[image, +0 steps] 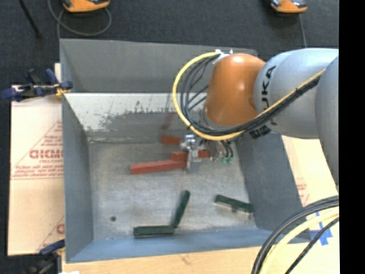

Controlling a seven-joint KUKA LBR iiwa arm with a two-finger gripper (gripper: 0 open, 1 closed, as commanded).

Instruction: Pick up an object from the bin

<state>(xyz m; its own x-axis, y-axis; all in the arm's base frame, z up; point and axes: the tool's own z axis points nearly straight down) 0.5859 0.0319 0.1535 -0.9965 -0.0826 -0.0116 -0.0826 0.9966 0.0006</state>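
Red-brown bar point(155, 166) | gripper point(192, 153) at its right end; how far open: cannot tell

Arm point(305, 90): one grey arm comes in from the right and extends leftward, with its final link turned downward. Wrist: capped by a rounded orange cover point(234, 87), dome uppermost. Cabling: a yellow cable point(177, 104) loops wide around the left side of the cover, with black cables point(193, 93) bundled inside the loop. A further yellow-and-black run follows the grey link back to the right. Gripper point(194, 150): metal, hanging below the lower left edge of the cover and pointing down. Much of it is hidden beneath the wrist.
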